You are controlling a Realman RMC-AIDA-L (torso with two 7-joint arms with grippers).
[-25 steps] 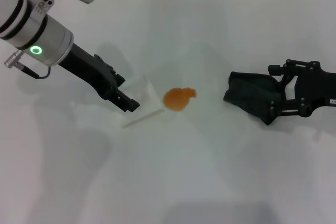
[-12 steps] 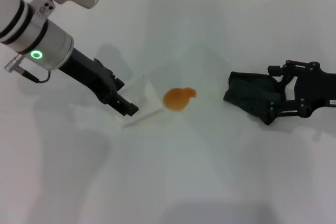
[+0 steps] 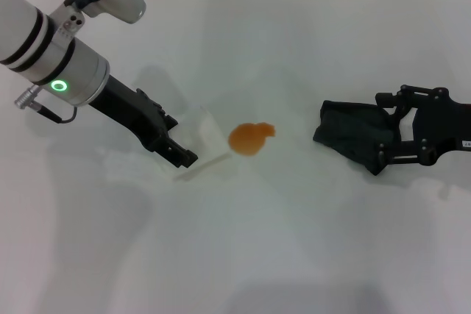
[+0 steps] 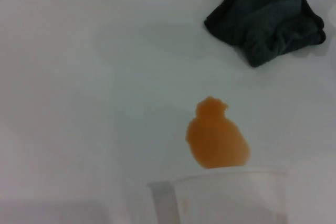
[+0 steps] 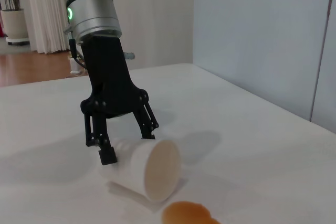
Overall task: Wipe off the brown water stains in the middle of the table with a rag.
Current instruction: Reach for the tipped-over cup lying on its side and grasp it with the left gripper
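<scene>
Rag (image 3: 352,141) sits below right end effector (image 3: 384,131), on table (image 3: 294,240).

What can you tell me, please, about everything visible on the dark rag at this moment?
The rag is a dark green-black soft cloth, bunched into a wad with folds and a stitched edge. It lies on the white table, to the right of the orange-brown stain and apart from it. The right gripper hovers above its far-right side, with fingers open. It looks dry and unused.
</scene>
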